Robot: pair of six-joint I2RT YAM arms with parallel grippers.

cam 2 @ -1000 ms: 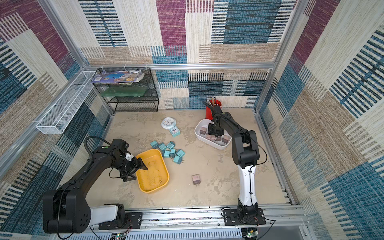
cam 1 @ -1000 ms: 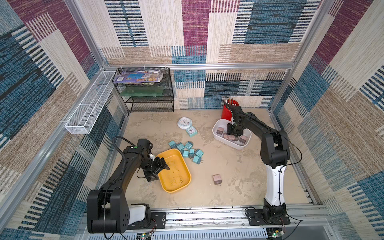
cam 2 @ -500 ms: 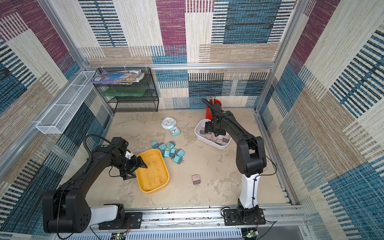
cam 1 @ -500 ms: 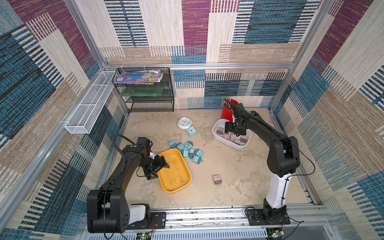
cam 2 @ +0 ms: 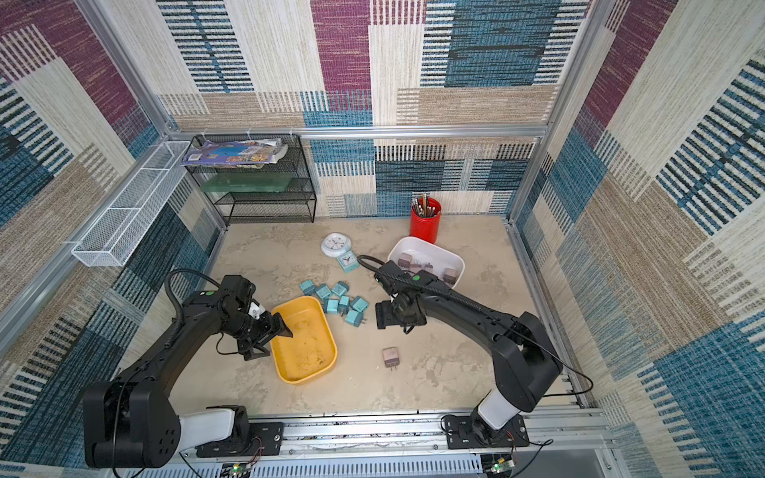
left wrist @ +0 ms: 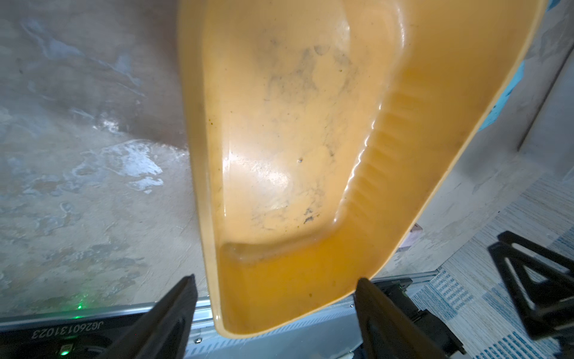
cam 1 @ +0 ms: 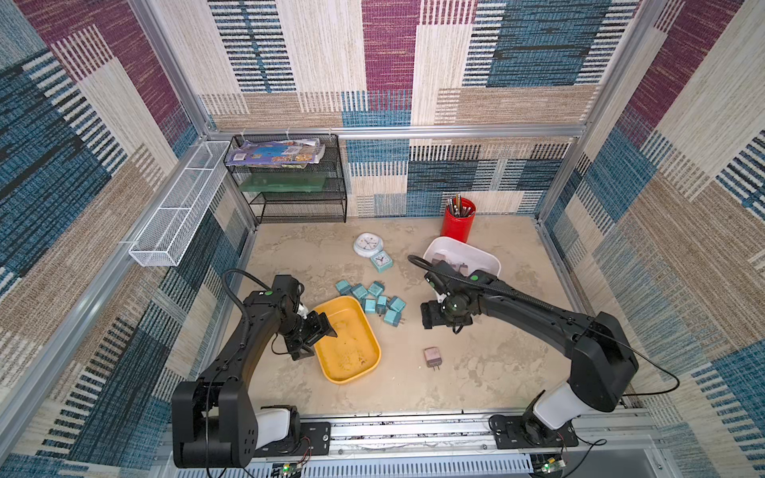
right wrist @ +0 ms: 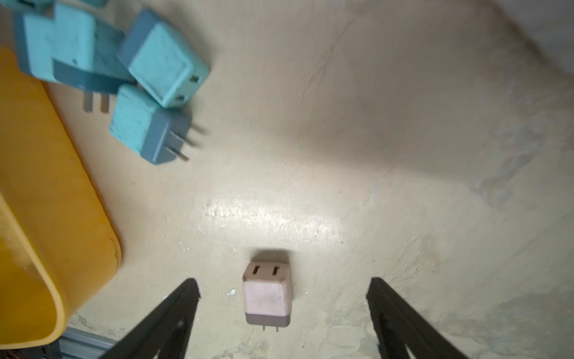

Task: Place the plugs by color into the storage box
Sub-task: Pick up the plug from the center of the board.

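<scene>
Several teal plugs point(cam 1: 374, 302) point(cam 2: 339, 304) point(right wrist: 161, 65) lie in a heap on the floor beside an empty yellow storage box point(cam 1: 345, 339) point(left wrist: 295, 140). One mauve plug point(cam 1: 432, 356) point(right wrist: 267, 295) lies alone nearer the front. Several more mauve plugs point(cam 2: 414, 265) sit in a white storage box point(cam 1: 480, 258) at the back right. My right gripper point(cam 1: 428, 316) point(right wrist: 282, 281) hangs open above the floor, right of the teal heap; in the right wrist view the lone mauve plug shows between its fingers, untouched. My left gripper point(cam 1: 319, 337) point(left wrist: 275, 278) is open at the yellow box's left rim.
A red cup of pens point(cam 1: 457, 219) stands behind the white box. A round white clock point(cam 1: 366, 245) and a teal square clock point(cam 1: 381, 261) lie behind the teal heap. A black wire shelf point(cam 1: 298, 182) and a white mesh basket point(cam 1: 178, 207) line the back left.
My right arm has swung from the white box towards the front, over the floor by the teal heap, and its jaws have opened. The left arm has hardly moved.
</scene>
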